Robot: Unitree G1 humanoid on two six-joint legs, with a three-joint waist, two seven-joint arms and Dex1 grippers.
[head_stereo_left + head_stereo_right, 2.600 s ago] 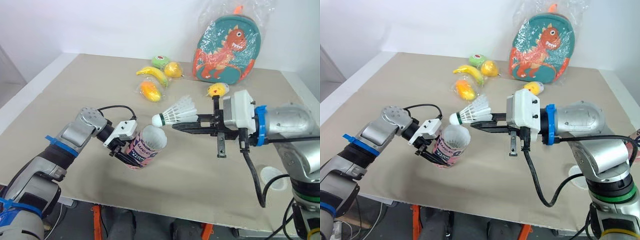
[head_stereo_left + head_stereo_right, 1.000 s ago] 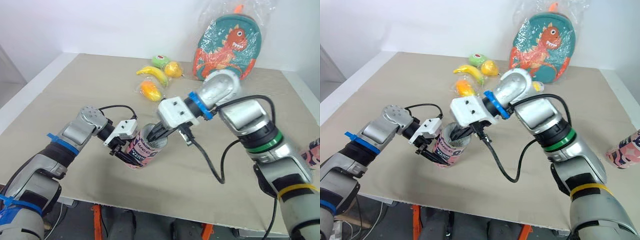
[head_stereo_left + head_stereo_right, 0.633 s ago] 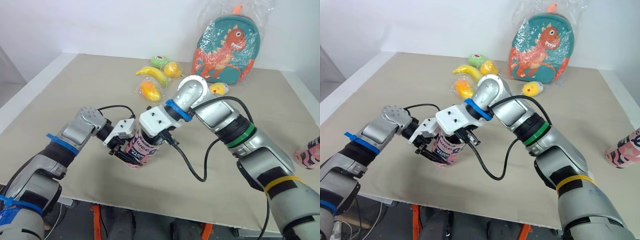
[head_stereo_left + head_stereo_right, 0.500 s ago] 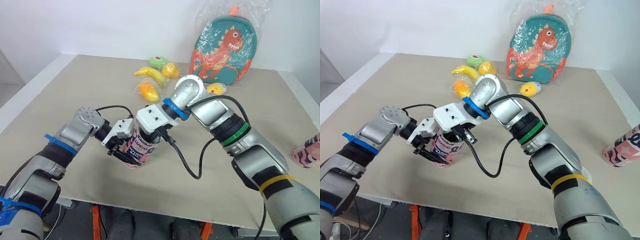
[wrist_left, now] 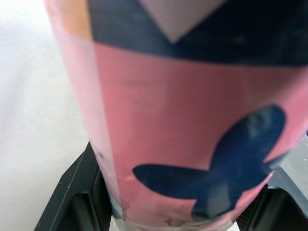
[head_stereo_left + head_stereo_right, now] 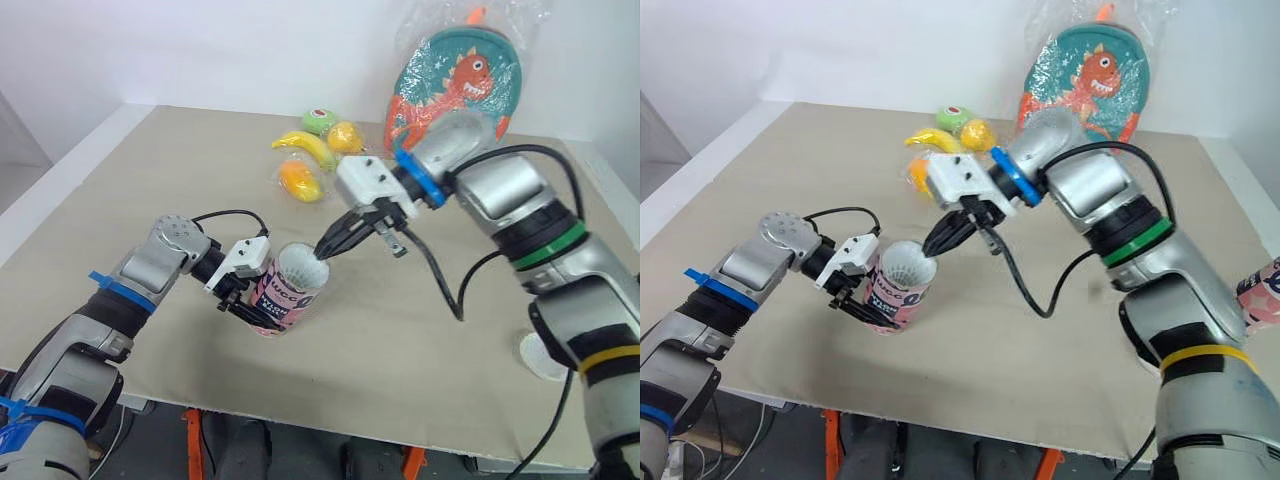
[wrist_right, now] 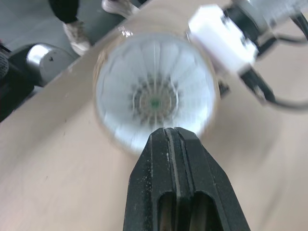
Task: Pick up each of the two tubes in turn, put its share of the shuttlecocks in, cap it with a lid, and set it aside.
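My left gripper (image 6: 258,300) is shut on a pink patterned tube (image 6: 287,297), held tilted just above the table with its open mouth toward the right arm. A white shuttlecock (image 7: 155,101) sits inside the tube, its feathers ringing the mouth (image 6: 301,268). My right gripper (image 6: 327,247) hovers just outside the tube's mouth, shut with nothing between its fingers (image 7: 169,159). In the left wrist view the tube (image 5: 192,120) lies pressed between the black fingers (image 5: 72,202). The second pink tube (image 6: 1263,292) lies at the table's far right edge.
A white lid (image 6: 541,356) rests near the table's right front edge. At the back are a wrapped dinosaur backpack (image 6: 455,85), a banana (image 6: 303,147), an orange fruit (image 6: 300,180) and other toy fruits (image 6: 343,135).
My right gripper, which was down in the tube's mouth, has pulled out and up to the right. The shuttlecock stays inside the tube. The left arm holds still.
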